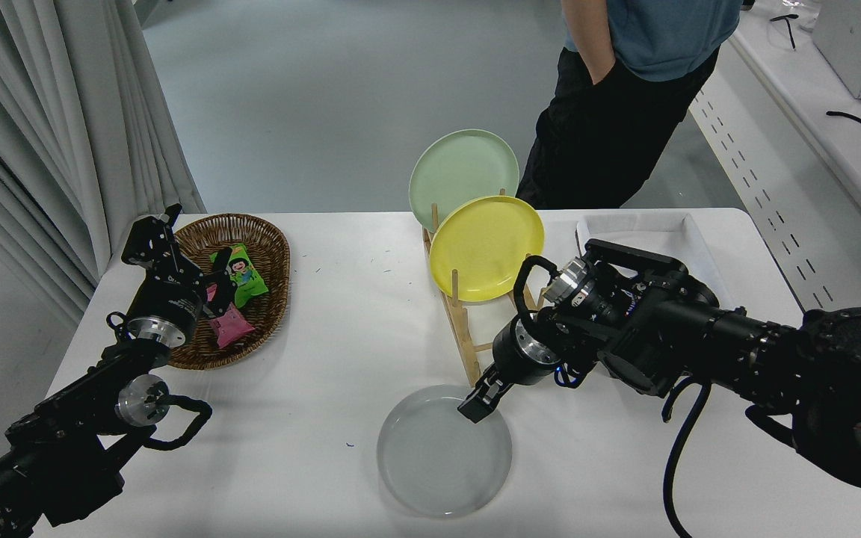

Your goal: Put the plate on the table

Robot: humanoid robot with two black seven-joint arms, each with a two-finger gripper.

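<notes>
The light grey plate lies nearly flat on the white table, close to its front edge and just in front of the wooden rack. My right gripper reaches in from the right and is shut on the plate's far right rim, its fingertips over the edge. My left gripper is parked at the lower left beside the wicker basket, far from the plate.
A wooden rack behind the grey plate holds a yellow plate and a pale green plate upright. A wicker basket with snack packs sits at left, a white tray at back right. A person stands at the far side.
</notes>
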